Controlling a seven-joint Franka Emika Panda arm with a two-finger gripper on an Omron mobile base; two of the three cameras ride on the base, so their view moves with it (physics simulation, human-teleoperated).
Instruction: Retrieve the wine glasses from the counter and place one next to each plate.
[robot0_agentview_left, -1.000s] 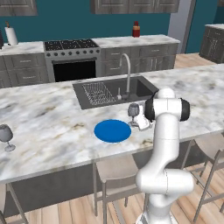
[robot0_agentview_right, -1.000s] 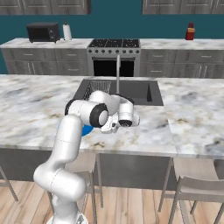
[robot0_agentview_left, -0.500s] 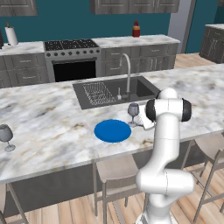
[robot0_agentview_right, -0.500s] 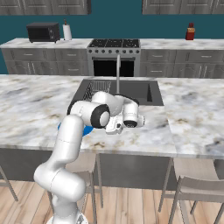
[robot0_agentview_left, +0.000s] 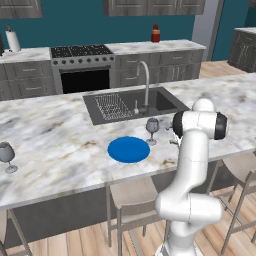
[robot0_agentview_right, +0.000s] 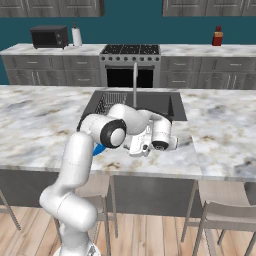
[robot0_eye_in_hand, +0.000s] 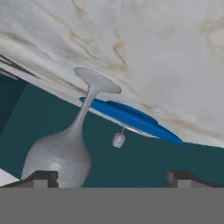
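Standing beside blue plate (robot0_agentview_left: 128, 149): wine glass (robot0_agentview_left: 152, 126); pincer (robot0_eye_in_hand: 111, 177) spread near it, sink (robot0_agentview_left: 131, 103) behind.

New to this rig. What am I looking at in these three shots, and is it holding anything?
It is a rendered kitchen with a white robot arm on a mobile base. Two shots come from cameras on the base, behind the arm to its left and right. The third comes from a camera on the hand, rolled so the scene looks upside down.

On the marbled island lie a blue plate and, beside it, a wine glass standing upright. A second wine glass stands far off at the island's left end.

The gripper is open at the near glass, with the bowl by one fingertip. It holds nothing.
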